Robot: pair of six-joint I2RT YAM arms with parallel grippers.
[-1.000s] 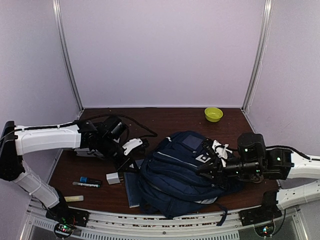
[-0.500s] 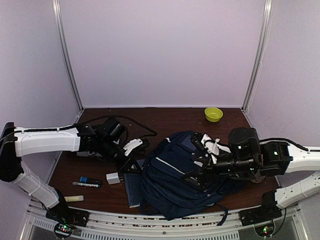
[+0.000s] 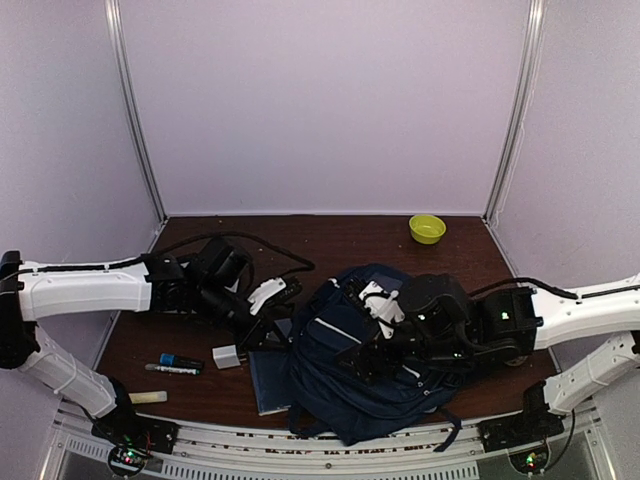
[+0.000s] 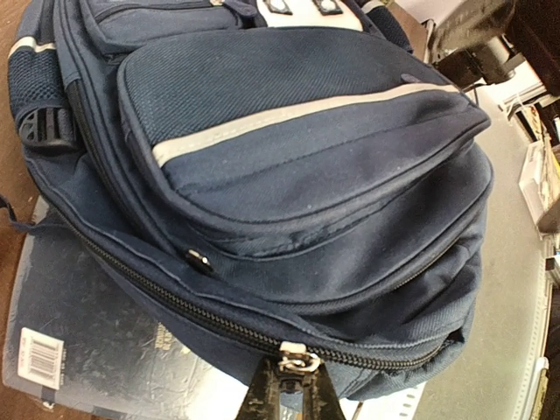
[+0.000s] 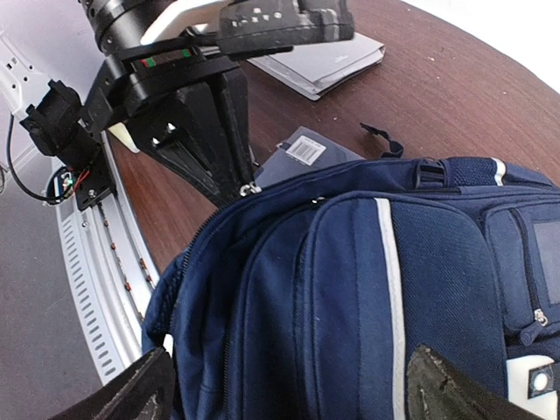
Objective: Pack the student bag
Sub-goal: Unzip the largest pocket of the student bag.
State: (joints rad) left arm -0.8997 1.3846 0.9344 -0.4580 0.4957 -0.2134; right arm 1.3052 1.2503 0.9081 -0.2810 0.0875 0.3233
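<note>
Student bag (image 3: 325, 378), zipper pull (image 4: 296, 360) pinched in left fingers (image 4: 262, 398), right fingers (image 5: 455, 389) spread above

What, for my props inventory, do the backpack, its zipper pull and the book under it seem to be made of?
The student bag looks like woven synthetic fabric, navy and matte: visible weave, stitched seams, soft folds, pale stripe trim. The zipper pull is likely metal: silvery, with a glint. The book probably has a coated card or paper cover: dark blue, slight sheen, barcode sticker.

Robot lab booth: blank lilac walls (image 3: 320, 100), metal corner posts (image 3: 135, 110), slotted mounting rail (image 3: 240, 440).
</note>
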